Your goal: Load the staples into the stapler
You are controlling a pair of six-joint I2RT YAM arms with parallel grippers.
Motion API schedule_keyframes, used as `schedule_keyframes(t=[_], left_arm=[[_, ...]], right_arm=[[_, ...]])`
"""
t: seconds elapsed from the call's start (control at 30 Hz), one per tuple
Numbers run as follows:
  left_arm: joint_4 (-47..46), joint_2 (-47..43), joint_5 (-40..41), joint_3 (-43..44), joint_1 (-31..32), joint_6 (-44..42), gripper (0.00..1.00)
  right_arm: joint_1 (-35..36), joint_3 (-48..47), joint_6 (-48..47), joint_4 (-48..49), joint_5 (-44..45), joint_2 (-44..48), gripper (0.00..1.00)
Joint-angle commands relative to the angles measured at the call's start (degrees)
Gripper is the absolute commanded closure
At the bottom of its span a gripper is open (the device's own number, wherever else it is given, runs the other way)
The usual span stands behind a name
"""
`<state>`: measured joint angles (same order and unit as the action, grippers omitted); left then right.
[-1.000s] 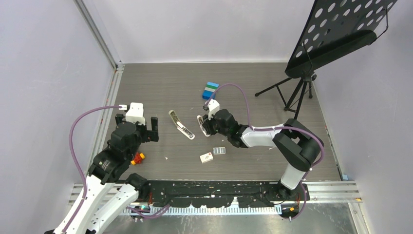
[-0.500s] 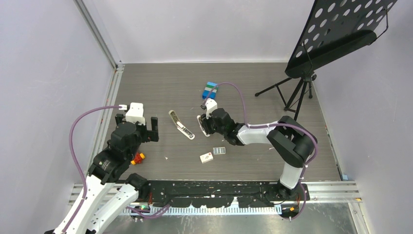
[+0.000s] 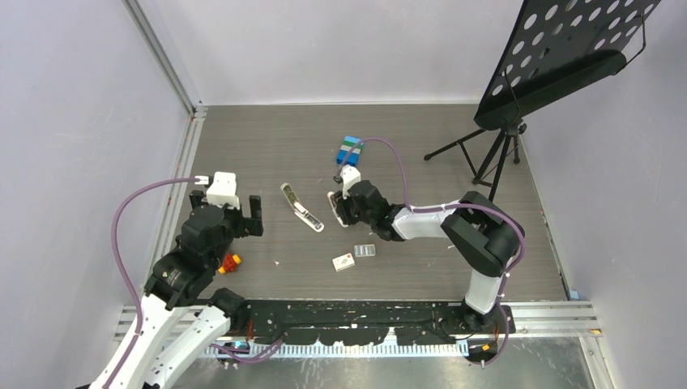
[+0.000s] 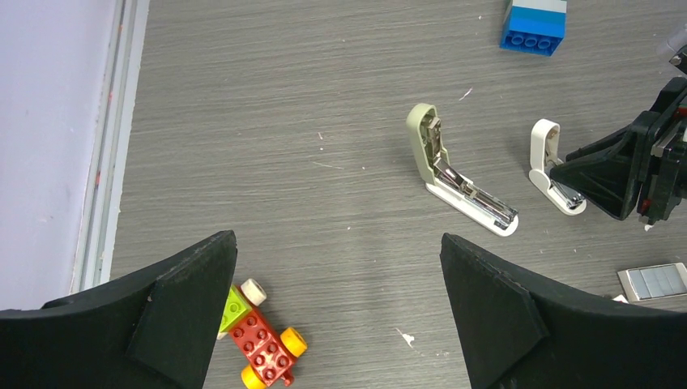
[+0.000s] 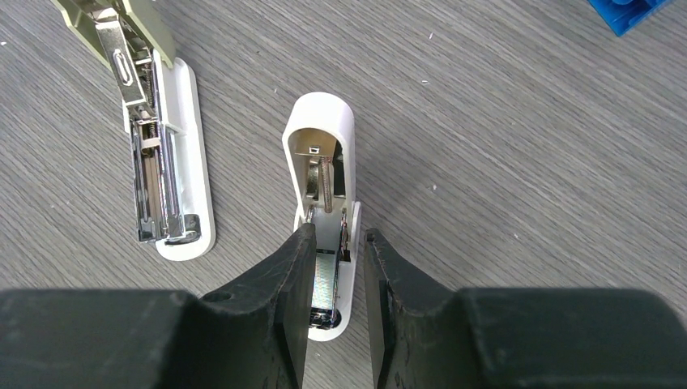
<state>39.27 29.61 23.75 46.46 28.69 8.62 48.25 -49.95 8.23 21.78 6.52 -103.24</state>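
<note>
The stapler [image 3: 301,209] lies open on the table, olive-beige top hinged up and silver channel bare; it also shows in the left wrist view [image 4: 462,182] and the right wrist view [image 5: 158,162]. The white staples box [image 3: 343,262] and its silvery insert [image 3: 365,250] lie nearer the arms; the insert shows in the left wrist view [image 4: 658,282]. My right gripper [image 5: 334,235] stands over a stubby white object [image 5: 324,162], jaws a narrow gap apart astride its base, where a silvery strip lies. My left gripper [image 4: 339,243] is wide open and empty, well left of the stapler.
A red-yellow toy brick car [image 4: 259,340] lies by my left gripper's left finger. Blue stacked bricks [image 3: 350,149] sit behind the right gripper. A black music stand [image 3: 559,57] on a tripod stands at the back right. Walls close the left and back sides.
The right gripper has sunk slightly towards the stubby white object. The left arm has shifted slightly. The objects have not moved.
</note>
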Motion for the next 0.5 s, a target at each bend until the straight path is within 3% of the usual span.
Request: schedule_keyframes(t=[0.0,0.47], left_arm=[[-1.5,-1.0,-0.8,-0.2,-0.4,0.4,0.01],[-1.2,-0.5,-0.5,-0.5,-0.4,0.5,0.01]], right_arm=[[0.1,-0.2,1.5,-1.1,0.3,1.7,0.67],[0.3,0.8,2.2,-3.3,-1.9,4.1,0.66]])
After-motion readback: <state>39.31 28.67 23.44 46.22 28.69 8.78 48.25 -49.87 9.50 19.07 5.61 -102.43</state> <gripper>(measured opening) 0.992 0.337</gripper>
